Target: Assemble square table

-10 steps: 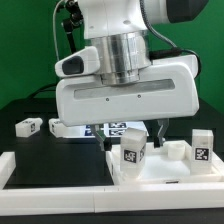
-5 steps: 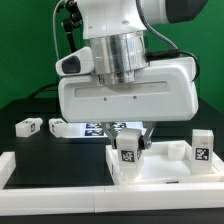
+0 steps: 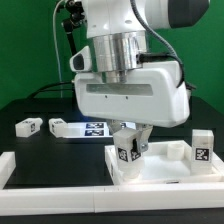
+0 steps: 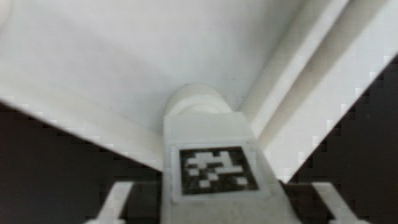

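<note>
The white square table slab [image 3: 160,168] lies at the front on the exterior view's right. One white leg [image 3: 128,153] with a tag stands on its near left part, and my gripper [image 3: 128,145] is shut on that leg from above. In the wrist view the leg [image 4: 214,140] runs out between my fingers [image 4: 128,202] over the white slab [image 4: 107,70]. A second tagged leg [image 3: 202,147] stands at the slab's right end. Two more legs [image 3: 28,126] [image 3: 60,127] lie on the black table at the left.
The marker board [image 3: 95,128] lies on the table behind the slab. A long white border rail [image 3: 55,186] runs along the front and up the left side. A small round white piece [image 3: 178,150] sits on the slab between the held leg and the right one.
My fingers have closed on the leg on the slab. The hand has turned; the leg stays on the slab.
</note>
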